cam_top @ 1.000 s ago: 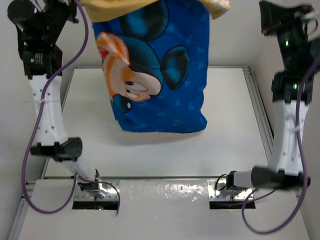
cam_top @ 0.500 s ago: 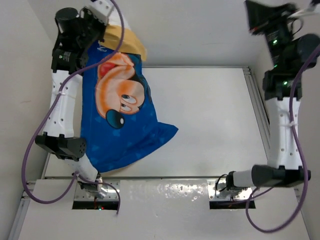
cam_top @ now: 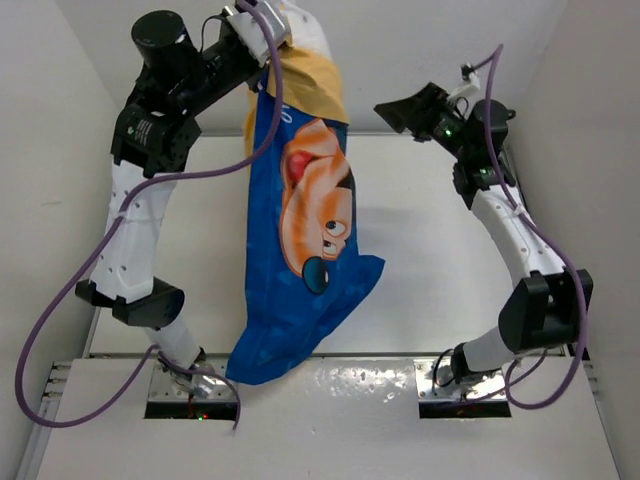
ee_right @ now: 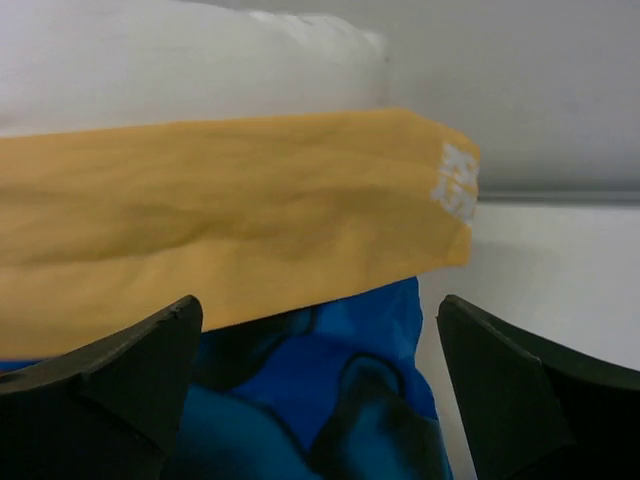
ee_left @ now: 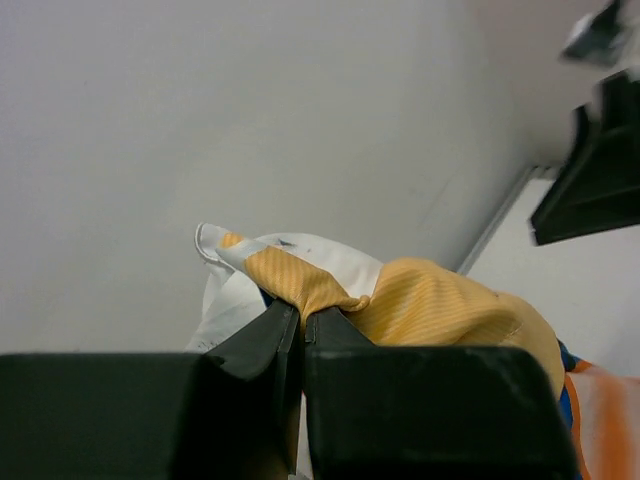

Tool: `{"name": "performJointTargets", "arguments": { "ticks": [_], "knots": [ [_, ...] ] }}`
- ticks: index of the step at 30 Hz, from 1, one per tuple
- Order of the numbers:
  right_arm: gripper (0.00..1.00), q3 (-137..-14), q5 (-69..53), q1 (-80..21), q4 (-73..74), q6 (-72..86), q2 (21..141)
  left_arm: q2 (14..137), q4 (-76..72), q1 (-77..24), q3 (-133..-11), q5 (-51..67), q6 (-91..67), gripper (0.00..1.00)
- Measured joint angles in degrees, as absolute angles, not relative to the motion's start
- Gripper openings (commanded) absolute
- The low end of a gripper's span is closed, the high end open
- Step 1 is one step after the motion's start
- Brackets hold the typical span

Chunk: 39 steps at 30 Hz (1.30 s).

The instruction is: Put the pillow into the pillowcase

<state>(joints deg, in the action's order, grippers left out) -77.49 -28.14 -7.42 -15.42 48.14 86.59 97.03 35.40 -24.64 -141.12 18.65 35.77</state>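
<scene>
White-walled bay, with a pale table (cam_top: 440, 270) underneath. Held high over its far left part by the left gripper (cam_top: 257, 22): the pillowcase (cam_top: 300, 230), caught by a fold of its orange rim between fingers pressed tight together. From the left wrist, only a thin dark slit between those fingers, with the orange cloth bunched at their tips and white cloth just behind.

Hanging from there in a long slanted drape, blue mouse-print side facing the overhead camera, orange side turned out at the top. Lower end dangling in front of the metal base strip (cam_top: 330, 382) at the near edge, just beside the left arm's mount. Cannot tell whether that end touches anything.

Poking out of the case's mouth, above the orange band: the white pillow (cam_top: 308, 30). Only that plump end on show, the rest out of sight.

Off to the right, level with the case's top and apart from it: the right gripper (cam_top: 402, 108), fingers spread wide, holding nothing. From its own wrist, the orange band and blue print framed between two dark fingers, with white pillow above.

In the way: a purple cable (cam_top: 268, 120) from the left arm, looping down across the case's upper left edge. Another purple cable (cam_top: 562, 262) trailing along the right arm, clear of the cloth.
</scene>
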Motion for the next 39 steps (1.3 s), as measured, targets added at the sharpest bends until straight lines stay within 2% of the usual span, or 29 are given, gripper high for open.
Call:
{"name": "performJointTargets", "arguments": {
  "ticks": [3, 7, 10, 16, 26, 31, 39],
  "knots": [
    [0.99, -69.7, -31.9, -0.5, -22.9, 56.0, 87.0, 96.3, 39.8, -27.2, -145.6, 23.6, 36.4, 0.00],
    [0.99, -63.7, -31.2, 6.3, -22.7, 55.9, 86.3, 91.3, 44.3, -28.6, -141.0, 25.7, 40.0, 0.00],
    [0.99, -60.2, -31.6, 5.7, -20.1, 52.4, 82.7, 88.2, 45.9, -27.9, -135.9, 24.9, 42.3, 0.00],
    [0.99, -47.9, -37.4, 6.1, -28.1, 50.7, 74.4, 89.5, 45.8, -27.5, -135.3, 24.0, 43.6, 0.00],
    [0.99, -30.0, -43.9, 9.7, -42.2, 51.3, 74.0, 90.7, 45.2, -29.8, -135.3, 23.1, 44.9, 0.00],
    [0.99, -30.9, -47.3, 13.3, -52.2, 53.1, 78.3, 90.7, 45.3, -31.6, -135.3, 22.7, 45.8, 0.00],
    [0.99, -49.6, -53.0, 14.8, -70.6, 73.1, 103.6, 90.7, 45.3, -34.4, -135.3, 21.4, 47.2, 0.00]
  ]
}}
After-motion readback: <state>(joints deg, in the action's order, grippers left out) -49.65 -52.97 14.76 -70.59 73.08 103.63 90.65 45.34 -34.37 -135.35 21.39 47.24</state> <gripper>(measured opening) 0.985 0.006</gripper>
